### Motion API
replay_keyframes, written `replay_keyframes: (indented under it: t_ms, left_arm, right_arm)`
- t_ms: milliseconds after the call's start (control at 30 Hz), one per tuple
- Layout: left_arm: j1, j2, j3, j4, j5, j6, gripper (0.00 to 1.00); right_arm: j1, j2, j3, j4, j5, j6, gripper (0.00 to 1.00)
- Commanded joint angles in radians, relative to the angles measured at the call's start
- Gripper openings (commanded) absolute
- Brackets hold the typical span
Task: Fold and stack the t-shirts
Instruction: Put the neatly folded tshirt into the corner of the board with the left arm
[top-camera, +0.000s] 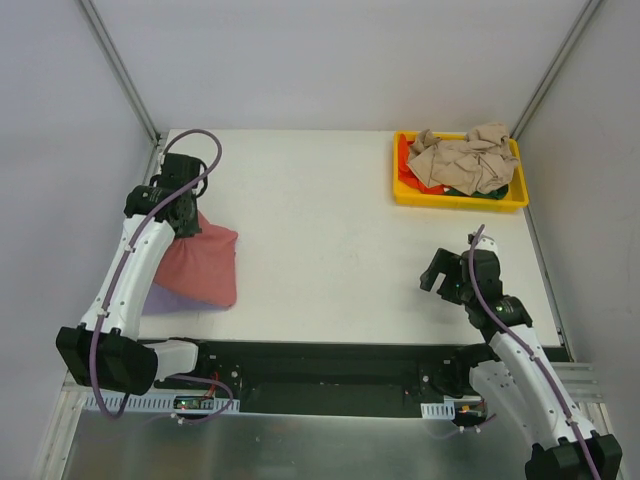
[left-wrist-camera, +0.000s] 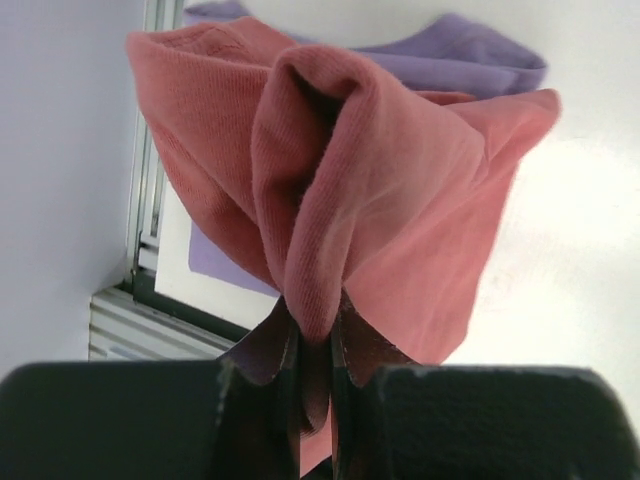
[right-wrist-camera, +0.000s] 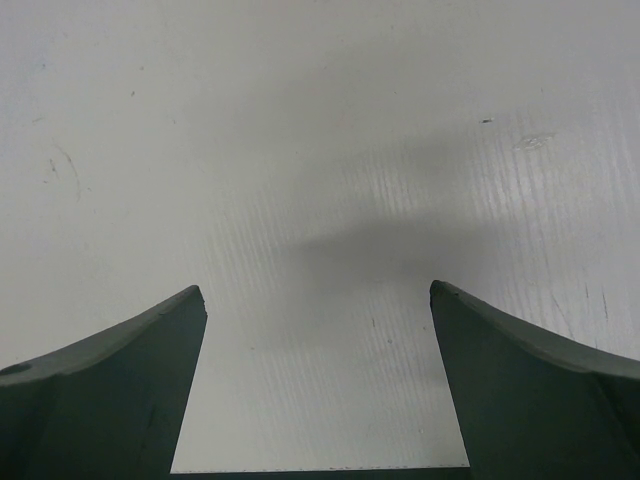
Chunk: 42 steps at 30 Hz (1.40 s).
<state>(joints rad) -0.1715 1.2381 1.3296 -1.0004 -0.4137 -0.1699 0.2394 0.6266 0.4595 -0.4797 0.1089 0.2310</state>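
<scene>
My left gripper (top-camera: 186, 226) is shut on a bunched fold of the dusty red-pink t-shirt (top-camera: 204, 267) and holds it lifted at the table's left edge. In the left wrist view the pink shirt (left-wrist-camera: 400, 210) hangs from the gripper (left-wrist-camera: 318, 335). The lavender t-shirt (top-camera: 163, 299) lies flat under it, also in the left wrist view (left-wrist-camera: 470, 55). My right gripper (top-camera: 440, 272) is open and empty over bare table at the right; in its wrist view the gripper (right-wrist-camera: 318, 292) frames only table. A beige t-shirt (top-camera: 465, 158), a red one (top-camera: 408, 163) and a dark green one (top-camera: 503, 190) lie crumpled in the tray.
The yellow plastic tray (top-camera: 405, 192) stands at the back right corner. Grey walls and metal frame rails (top-camera: 120, 70) close in the white table (top-camera: 320, 240) on the left and right.
</scene>
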Motion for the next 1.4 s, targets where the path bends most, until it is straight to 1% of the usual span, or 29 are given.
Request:
replay_keyframes:
  t_ms: [0,33,67,233,300,367,500,700,767,900,967,1067,1200,1300,1367]
  left_arm:
    - [0.061,-0.006,-0.047,0.063,-0.008,0.023,0.0]
    - [0.063,-0.006,-0.04,0.063,0.009,0.02,0.0]
    - [0.063,-0.005,-0.023,0.065,0.056,0.024,0.0]
    - [0.061,0.0,0.13,0.063,0.268,0.021,0.0]
    - [0.061,-0.009,0.172,0.062,0.315,0.02,0.0]
    - [0.061,-0.014,0.194,0.049,0.335,0.026,0.0]
    - [0.061,-0.019,0.209,0.022,0.322,0.041,0.0]
    - [0.061,-0.042,0.142,0.014,0.302,0.053,0.0]
    - [0.061,-0.051,0.12,0.002,0.259,0.059,0.0]
    - [0.061,-0.037,0.04,0.008,0.089,0.075,0.0]
    - [0.063,0.009,0.019,0.017,0.037,0.081,0.0]
    - [0.061,0.087,0.017,0.037,-0.087,0.086,0.0]
    - [0.063,0.115,0.011,0.074,-0.138,0.133,0.0]
    - [0.063,0.113,-0.05,0.153,-0.233,0.161,0.0]
    - [0.063,0.123,-0.082,0.181,-0.261,0.196,0.0]
  right_arm:
    - [-0.009,0.012,0.028,0.001,0.015,0.001,0.96]
    - [-0.009,0.013,0.025,0.004,0.017,0.001,0.96]
    - [-0.008,0.015,0.027,0.006,0.015,0.001,0.96]
    - [-0.008,0.038,0.028,0.01,0.011,-0.005,0.96]
    - [-0.011,0.038,0.03,0.012,0.012,-0.007,0.96]
    - [-0.011,0.032,0.036,0.004,0.018,-0.012,0.96]
    - [-0.012,-0.007,0.033,-0.003,0.028,-0.016,0.96]
    - [-0.014,-0.021,0.03,-0.004,0.028,-0.016,0.96]
    - [-0.017,-0.013,0.031,-0.005,0.025,-0.018,0.96]
    - [-0.015,0.005,0.033,-0.002,0.021,-0.015,0.96]
    - [-0.015,0.016,0.033,0.0,0.015,-0.015,0.96]
    - [-0.018,0.022,0.034,-0.002,0.011,-0.018,0.96]
    - [-0.02,0.015,0.031,-0.002,0.024,-0.022,0.96]
    - [-0.022,0.007,0.028,-0.002,0.029,-0.024,0.96]
    - [-0.022,0.008,0.028,0.001,0.034,-0.024,0.96]
